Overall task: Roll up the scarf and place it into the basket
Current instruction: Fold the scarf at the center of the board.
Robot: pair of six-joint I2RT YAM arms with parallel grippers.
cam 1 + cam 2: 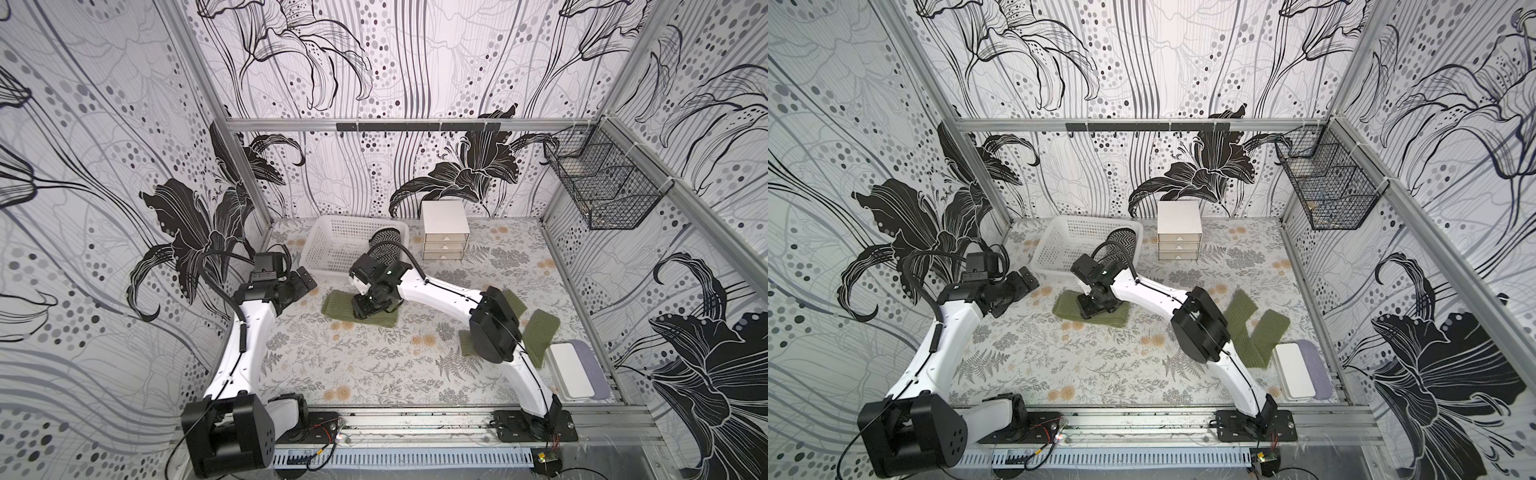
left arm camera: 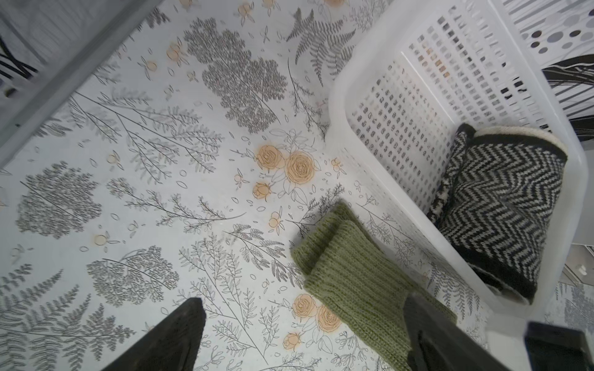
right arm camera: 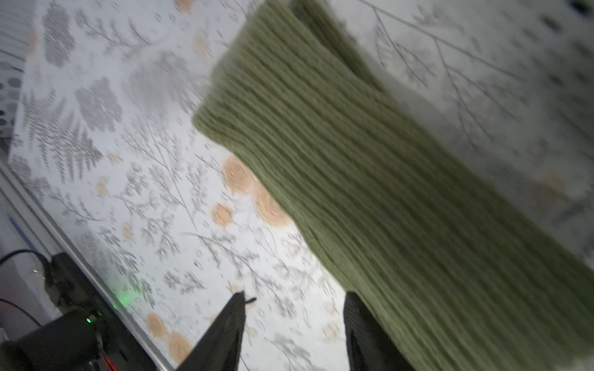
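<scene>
A green knitted scarf [image 1: 338, 305] lies flat on the floral table, one end folded over itself at the middle. Another green knitted piece lies under the right arm at the front right [image 1: 540, 332]. My right gripper [image 1: 365, 309] hovers over the folded part. In the right wrist view its jaws [image 3: 295, 295] are open with only table between them, the green scarf [image 3: 385, 192] beside one finger. My left gripper [image 1: 305, 280] is open near the white basket [image 1: 316, 245], with the scarf's end [image 2: 350, 273] by one finger. A rolled black-and-white chevron scarf [image 2: 501, 205] lies in the basket's right end.
A small white drawer unit [image 1: 445, 230] stands right of the basket at the back. A black wire basket [image 1: 602, 187] hangs on the right wall. A white tray [image 1: 569, 372] on a grey mat sits at the front right, beside the other green piece.
</scene>
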